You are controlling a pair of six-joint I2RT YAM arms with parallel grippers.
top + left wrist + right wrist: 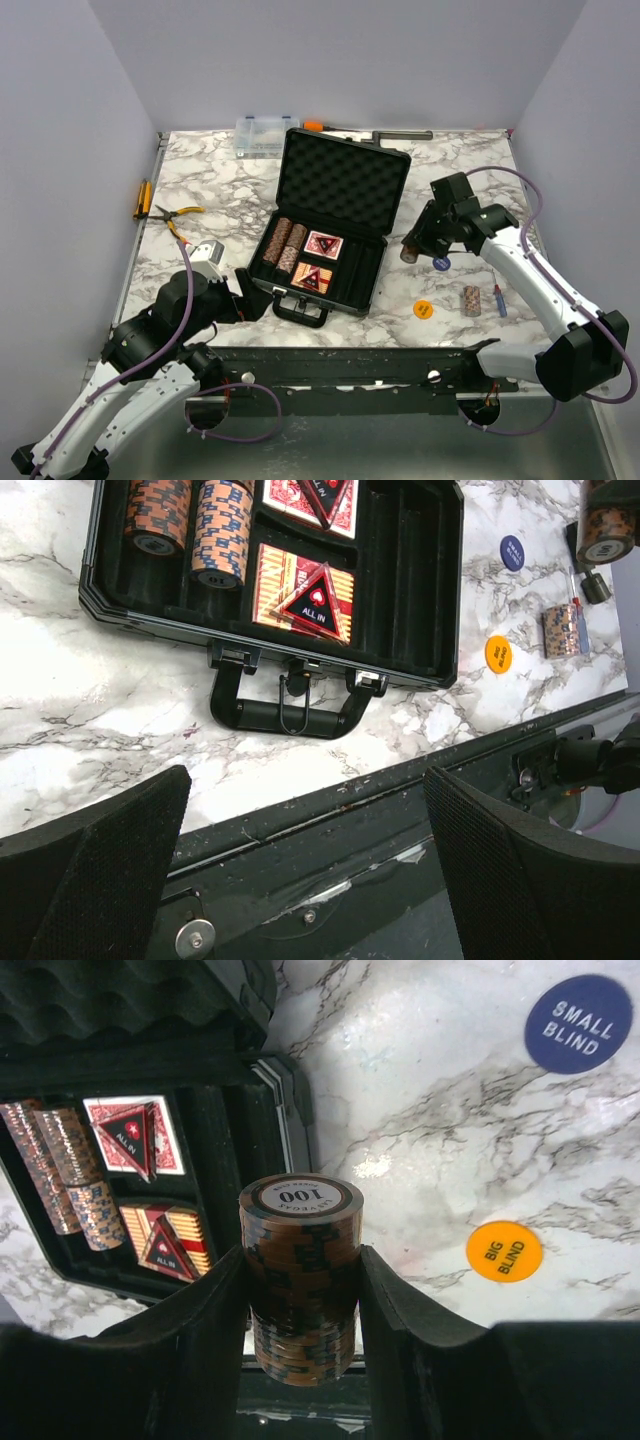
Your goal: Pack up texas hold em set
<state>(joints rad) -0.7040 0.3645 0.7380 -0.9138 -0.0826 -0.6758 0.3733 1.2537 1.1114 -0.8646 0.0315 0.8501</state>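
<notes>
My right gripper (300,1280) is clamping a stack of brown 100 chips (300,1230) just right of the open black case (150,1050). I'm judging it should go in lying flat, lined up with an empty slot beside the card decks (135,1135) (left gripper (305,830) is gaping wide, holding nothing).

A white marble-patterned table (200,190) with grey veins. An open black case (345,185) sits at its centre, lid raised toward the far side. At the far edge lie a clear organiser box (265,135) and, just right of it, a long grey tool (390,134) with an orange end. On the left lie yellow-handled pliers (180,218) and a yellow tool (142,198) along the edge. Right of the case lie a blue token (441,263), an orange token (423,309), a chip stack (471,300) on its side, and a small screwdriver (499,300) just beside it.
</notes>
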